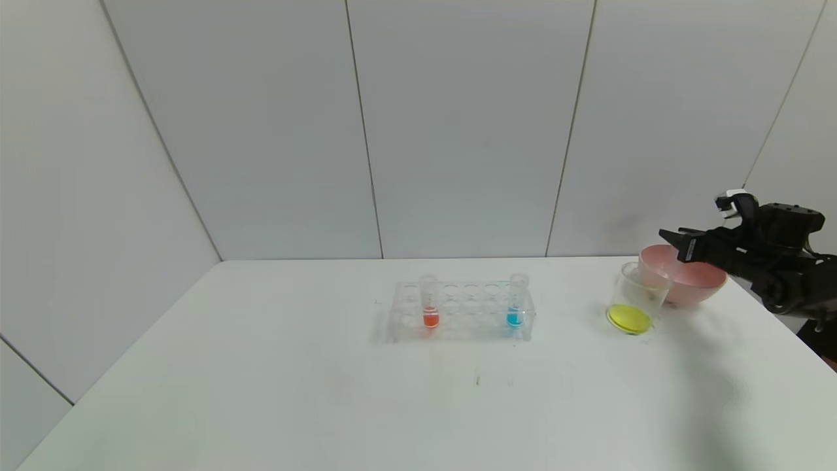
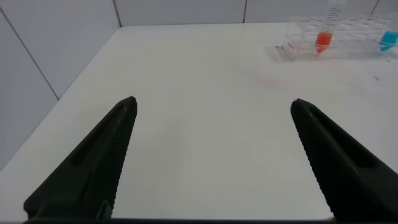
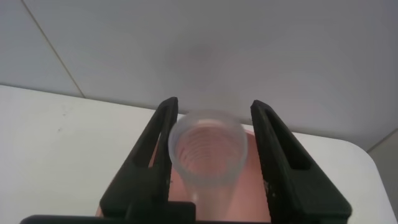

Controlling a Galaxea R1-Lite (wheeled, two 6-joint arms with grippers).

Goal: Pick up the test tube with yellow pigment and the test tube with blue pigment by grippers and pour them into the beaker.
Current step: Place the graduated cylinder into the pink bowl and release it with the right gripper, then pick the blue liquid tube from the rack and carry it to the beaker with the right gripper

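hovering right hand [image 3: 212, 134] loosely straddling clear round tube [image 3: 208, 155], over glossy pink bowl [image 1: 694, 282], left hand [image 2: 214, 124] open

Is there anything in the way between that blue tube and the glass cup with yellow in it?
Nothing visible. Only bare table lies between the blue tube in its rack and the beaker. The pink bowl sits beyond the beaker, off that path, with the right gripper above it.

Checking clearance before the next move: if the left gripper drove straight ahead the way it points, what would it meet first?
Probably nothing near: past the left gripper lies bare table; the rack sits off to one side.
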